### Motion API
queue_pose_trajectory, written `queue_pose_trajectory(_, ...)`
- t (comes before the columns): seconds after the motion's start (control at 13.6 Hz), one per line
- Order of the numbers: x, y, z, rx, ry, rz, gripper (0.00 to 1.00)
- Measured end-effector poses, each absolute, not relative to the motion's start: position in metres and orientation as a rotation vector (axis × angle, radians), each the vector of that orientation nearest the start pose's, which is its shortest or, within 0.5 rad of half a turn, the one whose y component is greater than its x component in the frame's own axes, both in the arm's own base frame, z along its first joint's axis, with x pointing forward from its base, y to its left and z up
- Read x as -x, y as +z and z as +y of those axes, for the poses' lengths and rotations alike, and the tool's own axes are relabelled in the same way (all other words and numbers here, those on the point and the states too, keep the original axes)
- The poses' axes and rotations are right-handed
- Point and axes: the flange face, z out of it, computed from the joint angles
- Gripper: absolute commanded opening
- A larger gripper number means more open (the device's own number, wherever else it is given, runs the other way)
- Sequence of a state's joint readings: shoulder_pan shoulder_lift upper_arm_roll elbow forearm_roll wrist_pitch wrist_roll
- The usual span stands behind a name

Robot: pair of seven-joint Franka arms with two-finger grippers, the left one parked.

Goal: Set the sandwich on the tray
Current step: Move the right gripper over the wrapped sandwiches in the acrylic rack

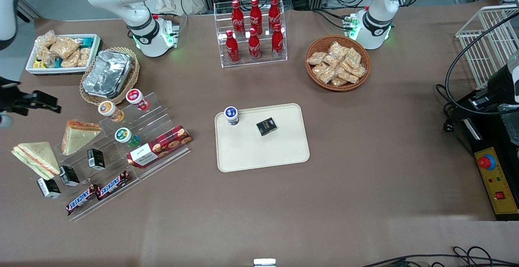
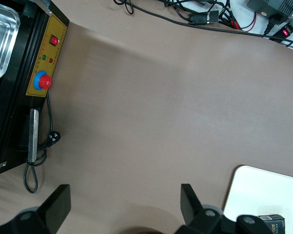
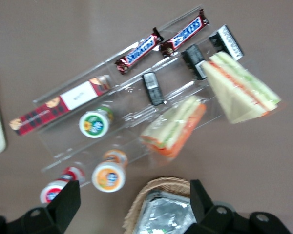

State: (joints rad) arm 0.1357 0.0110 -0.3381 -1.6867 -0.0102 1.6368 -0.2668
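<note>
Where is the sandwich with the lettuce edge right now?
In the front view the sandwich lies on the table at the working arm's end, beside the clear display stand, nearer the camera than the orange-edged sandwich. The gripper hovers open above the foil container.

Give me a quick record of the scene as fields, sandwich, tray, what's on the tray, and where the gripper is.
sandwich: green-and-red-edged wedge on the table at the working arm's end, beside the acrylic display rack; not on the tray
other sandwich: orange-edged wedge, farther from the front camera
tray: cream tray mid-table
on tray: blue-lidded cup, small black box
gripper: right gripper open, holding nothing, above the foil container in its basket
task status: sandwich not yet grasped
</note>
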Motion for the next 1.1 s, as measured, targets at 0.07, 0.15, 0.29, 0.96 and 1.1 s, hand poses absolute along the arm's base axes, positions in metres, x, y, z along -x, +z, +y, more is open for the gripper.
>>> queue_pose_trajectory(0.07, -0.547, 0.565, -0.128, 3.137, 0.087, -0.16, 1.0)
queue_pose_trajectory(0.15, -0.547, 0.561, -0.142, 3.136, 0.073, -0.229, 1.0)
queue_pose_trajectory(0.29, -0.549, 0.551, -0.169, 3.13, 0.05, -0.398, 1.0)
queue_pose_trajectory(0.96, -0.56, 0.491, -0.261, 3.048, -0.009, -0.825, 1.0)
queue_pose_trajectory(1.1, -0.568, 0.475, -0.262, 3.031, -0.012, -0.84, 1.0)
